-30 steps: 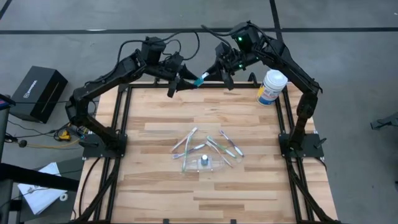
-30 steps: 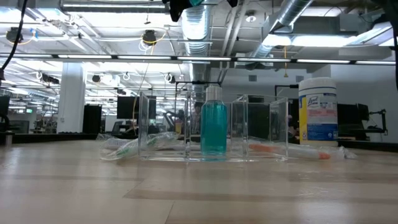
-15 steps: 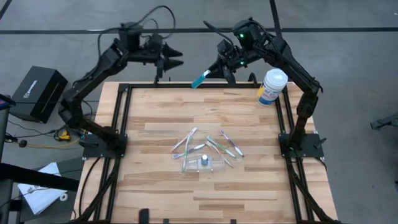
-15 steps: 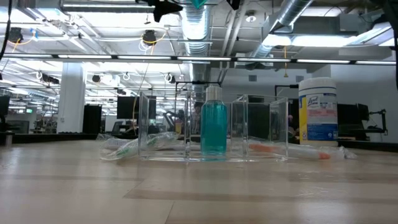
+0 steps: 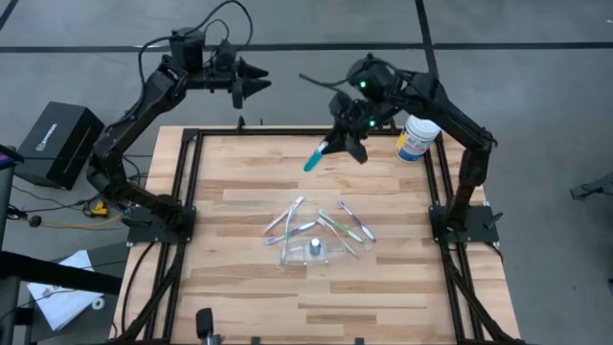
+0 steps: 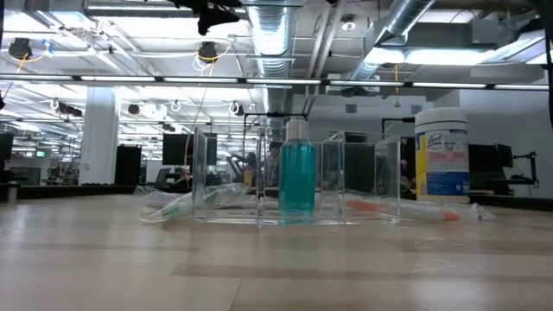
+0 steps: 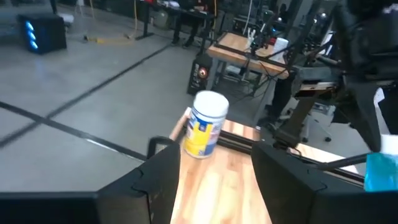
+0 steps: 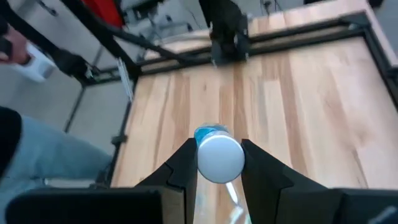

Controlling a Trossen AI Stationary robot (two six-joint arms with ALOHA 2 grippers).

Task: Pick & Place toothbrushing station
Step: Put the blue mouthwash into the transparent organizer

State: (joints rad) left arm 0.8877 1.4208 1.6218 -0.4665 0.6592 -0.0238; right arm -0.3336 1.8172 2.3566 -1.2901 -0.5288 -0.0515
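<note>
A small clear plastic container (image 5: 322,253) stands on the table's middle with a teal-and-white tube (image 6: 297,177) upright in it. Several thin pale toothbrushes (image 5: 293,218) lie around it. My right gripper (image 5: 334,146) is shut on a second teal-and-white toothpaste tube (image 5: 314,158) above the table's far half. My left gripper (image 5: 253,84) is open and empty, raised beyond the table's far left edge; its fingers stand apart in the left wrist view (image 7: 214,186). My right gripper pinches the tube between its two fingers by the sides of the white cap (image 8: 219,159). The tube lies along the fingers, cap toward the wrist, and its teal body (image 5: 312,161) sticks out past the fingertips, slanting down toward the table. It is lifted clear.
A large white tub with a blue-yellow label (image 5: 419,134) stands at the far right corner, close behind my right arm. The black frame rails (image 5: 188,182) run along the table's edges. Bare wood lies on the left and near parts of the table.
My left gripper has drawn back from the tube, going up and toward the far left, beyond the table's edge. My right gripper keeps the tube and has carried it toward the near edge and down, over the table's far half.
</note>
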